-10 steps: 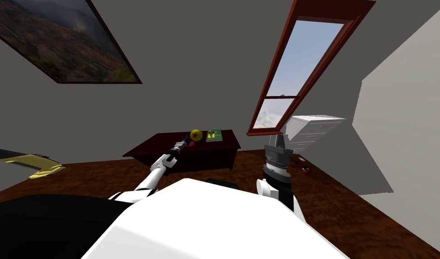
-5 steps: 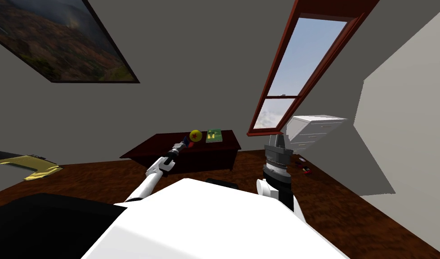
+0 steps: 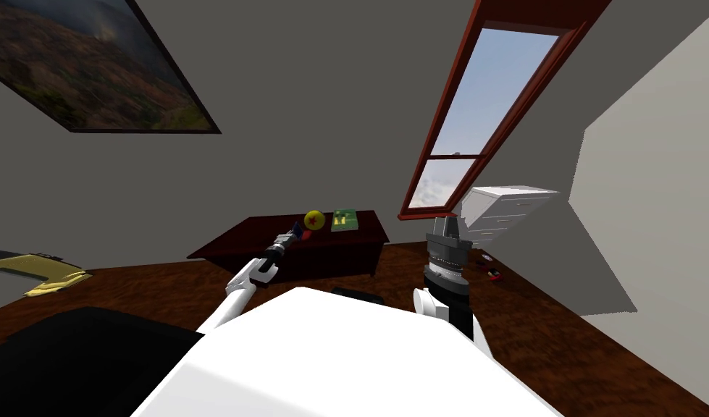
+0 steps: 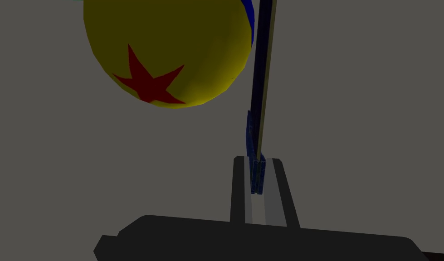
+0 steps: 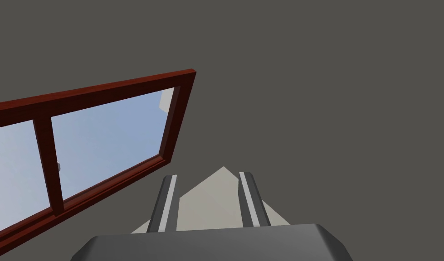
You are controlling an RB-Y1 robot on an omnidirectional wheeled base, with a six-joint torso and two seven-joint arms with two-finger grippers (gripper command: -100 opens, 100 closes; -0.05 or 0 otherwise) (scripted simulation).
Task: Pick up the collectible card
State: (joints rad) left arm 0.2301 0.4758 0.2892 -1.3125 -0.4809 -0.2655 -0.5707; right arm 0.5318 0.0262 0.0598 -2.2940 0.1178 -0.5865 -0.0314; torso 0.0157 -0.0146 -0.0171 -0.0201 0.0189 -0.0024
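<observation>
My left gripper [image 4: 258, 174] is shut on a thin dark blue card [image 4: 261, 90], seen edge-on and rising straight out from between the fingers. In the head view the left gripper [image 3: 293, 233] holds the card [image 3: 297, 228] just above the dark red table [image 3: 237, 242], close beside a yellow ball with a red star [image 3: 313, 218]. That ball [image 4: 166, 50] looms near the card in the left wrist view. My right gripper [image 5: 207, 199] is open, raised at my right side and pointing up.
A green book [image 3: 345, 218] lies on the table beyond the ball. A white drawer unit [image 3: 501, 210] stands at the right by the window, with small red items [image 3: 490, 269] on the floor near it. A yellow-and-black object [image 3: 38, 271] lies at the left.
My left arm has drawn a little to the left and down in the head view with the card in it. The head view has shifted slightly; the right arm has stayed put.
</observation>
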